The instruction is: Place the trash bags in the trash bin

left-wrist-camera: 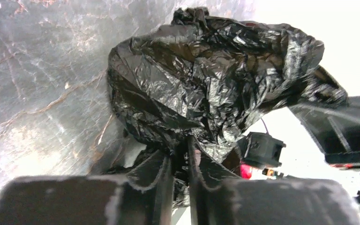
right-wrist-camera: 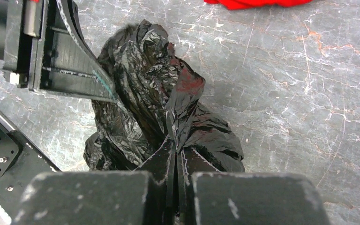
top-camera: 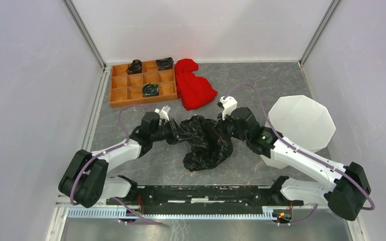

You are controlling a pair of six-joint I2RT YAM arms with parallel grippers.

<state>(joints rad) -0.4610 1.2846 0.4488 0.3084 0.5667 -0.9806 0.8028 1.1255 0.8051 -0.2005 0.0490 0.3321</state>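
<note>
Left gripper (top-camera: 180, 131) and right gripper (top-camera: 223, 131): both are pinching, all but closed, on folds of the trash bag (top-camera: 206, 143). The bag is lying bunched between them at the middle of the table (top-camera: 281, 80), left of the trash bin (top-camera: 306, 118). I am judging the film light, limp and slippery, so I am favouring gathered folds over a single layer. Its long axis is running left to right between the jaws, with the loose bulk sagging toward the near edge.
</note>
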